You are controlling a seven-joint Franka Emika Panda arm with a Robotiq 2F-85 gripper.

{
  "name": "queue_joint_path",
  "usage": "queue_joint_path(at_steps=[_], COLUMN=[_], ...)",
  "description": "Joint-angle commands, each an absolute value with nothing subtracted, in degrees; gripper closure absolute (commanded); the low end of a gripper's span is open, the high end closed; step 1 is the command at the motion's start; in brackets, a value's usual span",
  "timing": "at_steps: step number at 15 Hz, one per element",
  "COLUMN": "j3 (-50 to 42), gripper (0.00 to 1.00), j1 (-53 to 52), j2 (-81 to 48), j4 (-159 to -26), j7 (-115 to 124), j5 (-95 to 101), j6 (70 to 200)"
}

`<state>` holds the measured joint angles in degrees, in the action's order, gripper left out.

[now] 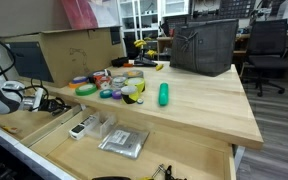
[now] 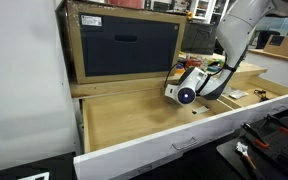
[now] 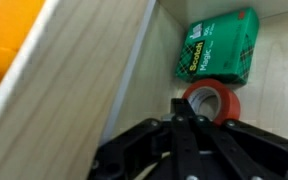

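Closed tight on nothing, the gripper [image 3: 189,122] is hovering just short of the red tape roll [image 3: 224,92], which is lying flat on the drawer [image 2: 134,122] floor near its side wall [image 3: 84,90], with the green Scotch box [image 3: 219,45] just beyond. It is likely approaching; a grasp would call for spreading the fingers first.

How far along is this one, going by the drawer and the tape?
Looks done: a red tape roll and a green Scotch box lie in the open drawer. In hand: the gripper hangs shut by the red roll, gripping nothing visible. Probably left: several tape rolls sit on the table, and the drawer stands open.
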<state>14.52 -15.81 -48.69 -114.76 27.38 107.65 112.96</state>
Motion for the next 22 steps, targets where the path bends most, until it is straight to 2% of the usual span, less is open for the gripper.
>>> queue_joint_path(at_steps=[1, 22], j3=[15.5, 17.6], gripper=[1.0, 1.0], j1=[-13.8, -15.6], j2=[-47.4, -42.6], j4=[-116.8, -132.5], j7=[24.5, 4.3], j5=[111.4, 119.9], j6=[118.4, 118.9])
